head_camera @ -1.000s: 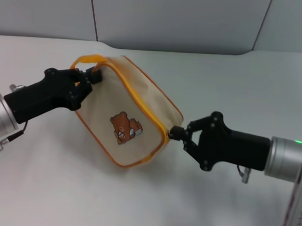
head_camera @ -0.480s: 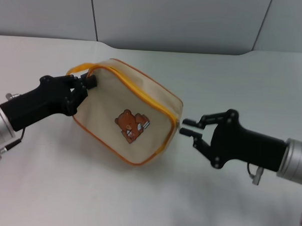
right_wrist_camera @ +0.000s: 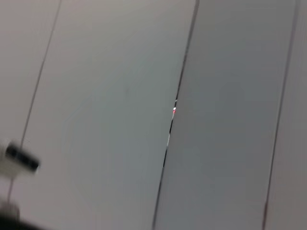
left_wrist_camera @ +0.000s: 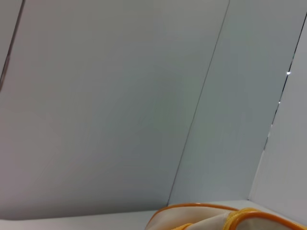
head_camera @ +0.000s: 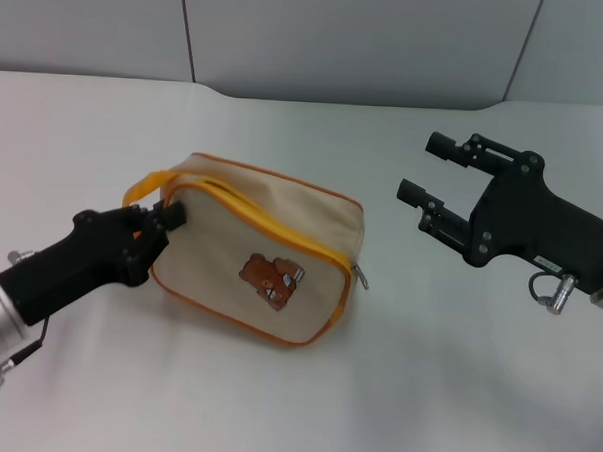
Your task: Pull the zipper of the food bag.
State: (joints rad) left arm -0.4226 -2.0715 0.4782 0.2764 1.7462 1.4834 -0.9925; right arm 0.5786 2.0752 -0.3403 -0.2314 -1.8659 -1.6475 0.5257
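While the right tool (head_camera: 424, 168) hangs with both fingers spread and nothing between them, toward the worktop's (head_camera: 454, 393) right edge, the left tool (head_camera: 159, 223) pinches the food bag (head_camera: 260, 249) at its orange loop handle (head_camera: 148, 187) end. The bag lies mid-worktop, long axis left to right. The zipper (head_camera: 360, 279) pull hangs at the end facing the right tool, clearly the nearer arm, though well apart.

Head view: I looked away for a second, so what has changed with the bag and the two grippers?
The right gripper let go of the zipper, opened, and drew back up and to the right, clear of the food bag. The bag dropped and settled flatter on the table. The left gripper stayed at the bag's handle end, moving down with it.
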